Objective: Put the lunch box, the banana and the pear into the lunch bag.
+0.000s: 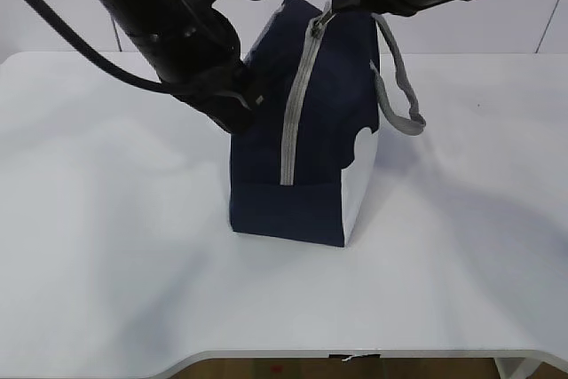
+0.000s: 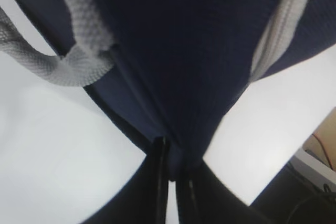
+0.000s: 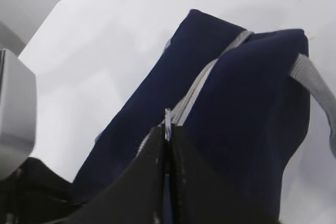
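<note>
At centre frame, the navy lunch bag (image 1: 302, 130) stands zipped on the white table (image 1: 106, 246). The left gripper (image 2: 172, 174), upper left, has its fingers pinched shut on the bag's side fabric; the right gripper (image 3: 168, 135), top centre, is clamped on the zipper pull (image 3: 167, 117). A steady left-hand anchor and a pull along the zipper (image 1: 297, 104) should open it cleanly. No fruit or lunch box is visible.

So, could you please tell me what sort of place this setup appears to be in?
Probably a lab or test workspace: a plain white table against a bare pale wall, holding only a navy lunch bag, with cables and equipment beside the table.
</note>
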Robot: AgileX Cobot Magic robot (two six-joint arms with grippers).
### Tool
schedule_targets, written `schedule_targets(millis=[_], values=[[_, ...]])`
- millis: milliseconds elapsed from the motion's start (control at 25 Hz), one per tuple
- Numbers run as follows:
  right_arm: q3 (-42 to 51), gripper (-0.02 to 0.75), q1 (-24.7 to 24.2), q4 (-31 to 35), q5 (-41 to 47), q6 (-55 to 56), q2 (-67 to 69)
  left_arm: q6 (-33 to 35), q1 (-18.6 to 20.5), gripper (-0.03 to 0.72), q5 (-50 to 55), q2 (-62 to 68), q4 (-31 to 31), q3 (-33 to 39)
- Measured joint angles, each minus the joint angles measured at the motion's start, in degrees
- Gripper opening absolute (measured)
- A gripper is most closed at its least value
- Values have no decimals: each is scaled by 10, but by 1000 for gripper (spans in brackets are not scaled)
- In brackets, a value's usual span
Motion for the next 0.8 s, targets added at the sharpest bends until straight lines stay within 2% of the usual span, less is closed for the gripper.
schedule_targets(millis=[400,800], values=[[-13,6,0,-64,-22,0,11,9,0,-1,72,-36,24,0],[-142,6,0,-146,37,0,106,11,0,-1,86,-36,37,0]])
